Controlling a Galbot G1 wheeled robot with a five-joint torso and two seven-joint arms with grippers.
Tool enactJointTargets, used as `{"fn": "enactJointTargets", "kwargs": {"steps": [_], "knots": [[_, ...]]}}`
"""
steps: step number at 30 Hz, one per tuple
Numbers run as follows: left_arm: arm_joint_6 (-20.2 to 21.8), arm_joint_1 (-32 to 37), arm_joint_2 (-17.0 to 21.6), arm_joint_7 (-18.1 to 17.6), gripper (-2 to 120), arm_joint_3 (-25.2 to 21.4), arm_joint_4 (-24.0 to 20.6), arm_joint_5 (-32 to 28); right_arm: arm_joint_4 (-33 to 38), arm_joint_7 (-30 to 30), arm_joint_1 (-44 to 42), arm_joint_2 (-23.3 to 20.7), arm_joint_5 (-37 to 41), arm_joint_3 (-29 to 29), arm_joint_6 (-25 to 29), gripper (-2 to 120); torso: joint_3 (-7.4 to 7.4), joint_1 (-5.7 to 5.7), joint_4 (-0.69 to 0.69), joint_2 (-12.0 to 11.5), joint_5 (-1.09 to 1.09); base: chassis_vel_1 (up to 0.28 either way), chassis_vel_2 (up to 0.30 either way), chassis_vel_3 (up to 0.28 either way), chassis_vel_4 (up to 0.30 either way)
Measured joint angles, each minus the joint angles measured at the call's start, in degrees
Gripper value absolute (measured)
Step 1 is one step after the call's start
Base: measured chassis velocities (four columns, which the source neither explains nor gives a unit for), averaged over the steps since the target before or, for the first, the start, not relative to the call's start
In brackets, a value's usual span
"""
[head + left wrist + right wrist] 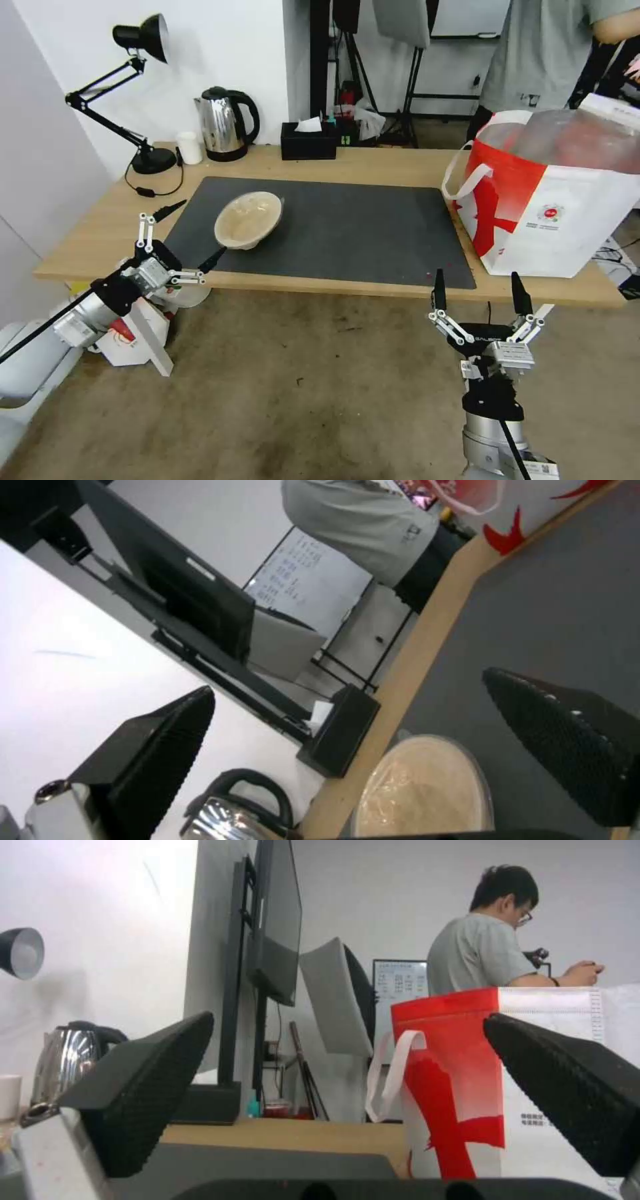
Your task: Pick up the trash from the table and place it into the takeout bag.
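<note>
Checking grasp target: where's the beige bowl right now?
Head view: beige bowl sits on the grey mat's left part, tilted, just ahead of the open left gripper.

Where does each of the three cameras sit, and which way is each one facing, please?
Head view: high on the robot, looking forward and down at the table, the beige bowl and the takeout bag; the left gripper and the right gripper both show, open.
Left wrist view: on the left arm, looking between its fingers across the bowl and the kettle.
Right wrist view: low at the table edge, looking between its fingers at the bag.
Shared: the kettle and the bag appear in all three.
</note>
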Motion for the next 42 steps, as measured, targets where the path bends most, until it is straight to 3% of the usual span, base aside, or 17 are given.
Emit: {"fn": "enactJointTargets", "kwargs": {"steps": [17, 24, 42], "knots": [[-0.04, -2.19, 2.79, 2.20, 100, 2.50, 3.08, 0.04, 0.00, 0.00, 0.00, 0.00, 0.00, 0.00, 0.00, 100, 0.00, 0.00, 0.00, 0.00, 0.00, 0.000, 0.000, 0.000, 0.000], [-1.00, -4.14, 2.87, 4.27, 100, 3.89, 8.11, 1.36, 0.00, 0.00, 0.00, 0.00, 0.00, 0.00, 0.00, 100, 0.00, 0.00, 0.00, 0.00, 0.00, 0.000, 0.000, 0.000, 0.000], [-0.71, -7.06, 3.06, 4.56, 100, 6.31, 9.01, 1.62, 0.00, 0.00, 0.00, 0.00, 0.00, 0.00, 0.00, 100, 0.00, 0.00, 0.00, 0.00, 0.00, 0.000, 0.000, 0.000, 0.000]]}}
